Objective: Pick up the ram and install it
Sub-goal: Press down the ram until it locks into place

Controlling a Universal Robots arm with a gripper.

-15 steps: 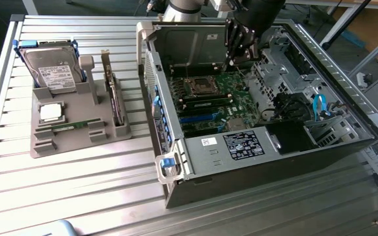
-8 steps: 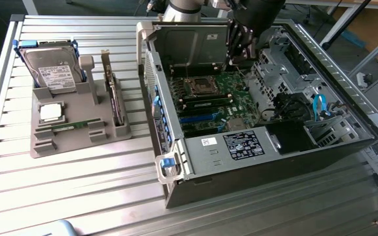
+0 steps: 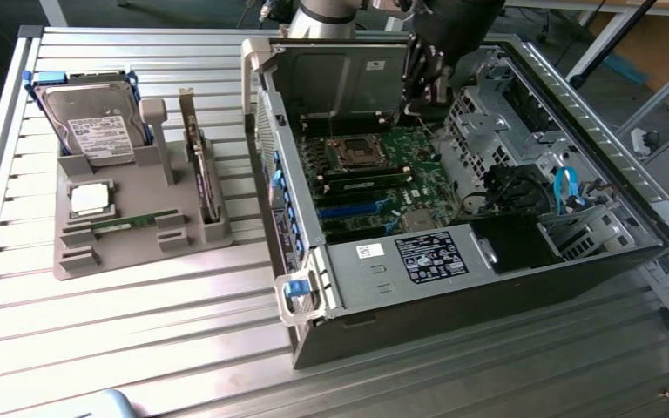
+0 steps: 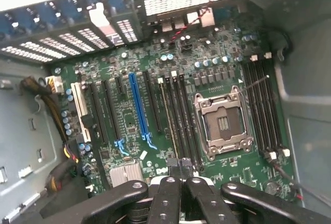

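Grey slatted aluminium table (image 3: 137, 348) carries a grey parts holder (image 3: 137, 248) toward the exterior view's left and an open computer case (image 3: 451, 261) toward its right. On the holder: a hard drive (image 3: 93, 122) at the far end, a square silver processor (image 3: 88, 198) nearer, an upright dark expansion card (image 3: 201, 165) along its right edge, and one ram stick (image 3: 125, 223), thin and green, lying flat in a slot near the holder's near end, well apart from the arm.

Gripper (image 3: 422, 104) hangs inside the case, above the far part of the green motherboard (image 3: 381, 183). In the wrist view the gripper (image 4: 181, 175) has its black fingers (image 4: 168, 193) brought together, tips touching; whether anything thin sits between them cannot be told. Below it lie the empty processor socket (image 4: 225, 123), with rows of long black memory slots (image 4: 178, 115) on either side, and a blue expansion slot (image 4: 137, 110) beside those. In the exterior view a second ram stick (image 3: 369, 180) appears seated in a slot just near of the socket.
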